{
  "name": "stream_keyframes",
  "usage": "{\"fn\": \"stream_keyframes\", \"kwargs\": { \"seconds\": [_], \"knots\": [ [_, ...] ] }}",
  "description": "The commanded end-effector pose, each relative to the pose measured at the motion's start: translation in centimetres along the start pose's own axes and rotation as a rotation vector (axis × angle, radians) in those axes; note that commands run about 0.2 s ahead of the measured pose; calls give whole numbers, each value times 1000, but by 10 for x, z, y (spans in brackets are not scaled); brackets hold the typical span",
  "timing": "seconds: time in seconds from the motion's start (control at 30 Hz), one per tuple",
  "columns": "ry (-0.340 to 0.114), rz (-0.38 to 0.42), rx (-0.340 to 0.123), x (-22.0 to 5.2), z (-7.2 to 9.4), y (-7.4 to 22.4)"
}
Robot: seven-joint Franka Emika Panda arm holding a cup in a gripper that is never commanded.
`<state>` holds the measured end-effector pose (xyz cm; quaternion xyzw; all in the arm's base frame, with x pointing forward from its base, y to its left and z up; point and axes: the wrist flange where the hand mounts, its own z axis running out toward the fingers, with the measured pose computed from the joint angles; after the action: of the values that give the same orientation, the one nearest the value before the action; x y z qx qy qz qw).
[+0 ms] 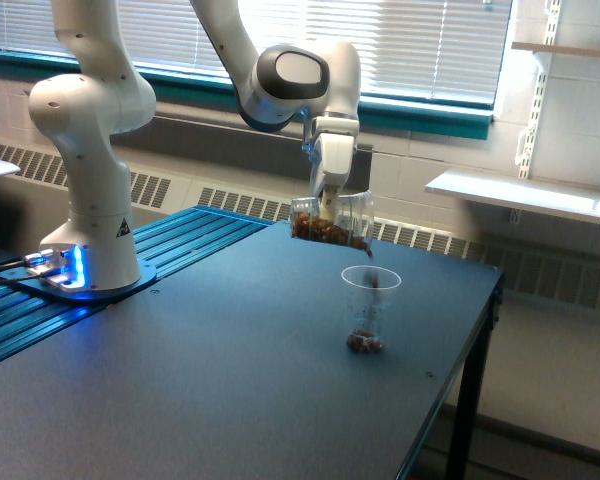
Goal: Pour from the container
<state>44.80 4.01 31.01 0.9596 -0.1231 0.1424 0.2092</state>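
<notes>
The container (pixel 330 221), a clear wide-mouthed plastic cup, hangs in the air tipped nearly onto its side, its mouth toward the exterior view's right and angled slightly down, with brown granular material lying along its lower wall. The tool (pixel 328 207) grips it from above, clenched on the cup's wall. At the lip, a few brown pieces are falling off the edge toward a narrow tapered clear cup (pixel 369 310) that stands upright on the table (pixel 180 380) just below and slightly to the exterior view's right of the container's mouth; the two cups are apart, not touching. A small heap of the same brown material sits in the bottom of the standing cup. The dark table carries nothing else near the cups. The white arm's base (pixel 90 180) stands well apart at the exterior view's left, with a blue light glowing at its foot.
</notes>
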Motion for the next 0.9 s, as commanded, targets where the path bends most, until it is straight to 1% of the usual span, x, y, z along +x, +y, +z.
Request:
{"fn": "stream_keyframes", "kwargs": {
  "seconds": [0.03,0.9],
  "knots": [
    [14,-37,-15,3,-6,-7],
    [-7,-109,-76,1,-1,-14]
  ]
}}
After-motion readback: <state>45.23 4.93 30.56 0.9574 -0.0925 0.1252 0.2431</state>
